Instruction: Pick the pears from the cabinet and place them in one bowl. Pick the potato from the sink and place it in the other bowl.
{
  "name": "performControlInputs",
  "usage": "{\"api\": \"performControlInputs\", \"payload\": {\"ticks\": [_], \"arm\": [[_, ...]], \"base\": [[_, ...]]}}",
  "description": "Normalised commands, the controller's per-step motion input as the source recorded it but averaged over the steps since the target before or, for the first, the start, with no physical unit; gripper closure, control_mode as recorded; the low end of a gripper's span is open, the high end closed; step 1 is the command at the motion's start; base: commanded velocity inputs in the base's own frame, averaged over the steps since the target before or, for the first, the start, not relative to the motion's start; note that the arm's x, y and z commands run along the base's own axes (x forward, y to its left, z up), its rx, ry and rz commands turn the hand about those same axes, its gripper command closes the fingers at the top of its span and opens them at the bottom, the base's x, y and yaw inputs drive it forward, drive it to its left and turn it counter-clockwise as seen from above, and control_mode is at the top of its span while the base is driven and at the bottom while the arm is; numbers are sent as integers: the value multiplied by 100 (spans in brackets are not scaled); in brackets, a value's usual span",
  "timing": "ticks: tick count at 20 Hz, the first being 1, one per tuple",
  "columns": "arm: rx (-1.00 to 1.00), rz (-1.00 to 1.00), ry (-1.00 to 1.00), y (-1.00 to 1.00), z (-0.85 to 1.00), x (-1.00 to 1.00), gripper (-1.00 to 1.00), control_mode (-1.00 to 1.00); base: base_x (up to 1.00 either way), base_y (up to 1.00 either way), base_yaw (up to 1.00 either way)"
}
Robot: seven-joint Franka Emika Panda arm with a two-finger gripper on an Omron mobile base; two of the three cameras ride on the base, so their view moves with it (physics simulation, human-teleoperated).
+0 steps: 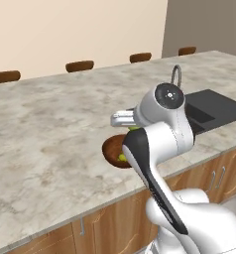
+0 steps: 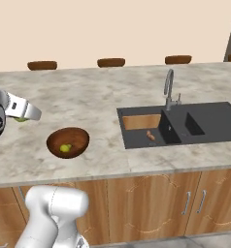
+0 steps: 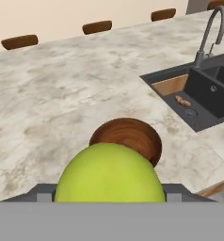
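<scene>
Hand view: a bright yellow-green pear (image 3: 109, 173), smooth and round, sits pinched in the gripper (image 3: 109, 190) near the wooden bowl (image 3: 132, 134); its long axis can't be told. Right base view: another pear (image 2: 65, 148) lies in the bowl (image 2: 78, 135); the potato (image 2: 150, 135) lies slantwise in the sink (image 2: 205, 133).

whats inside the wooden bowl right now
In the right base view the bowl holds one small yellow-green pear. In the hand view the pear held in the tool covers part of the bowl's inside.
</scene>
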Motion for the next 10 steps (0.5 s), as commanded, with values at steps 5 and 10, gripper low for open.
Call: {"api": "performControlInputs", "payload": {"ticks": [5,10], "arm": [[2,0,3,-10,-24,21,100,-100],[3,1,29,-29,-59,48,100,-100]], "base": [[3,0,0],[0,0,0]]}}
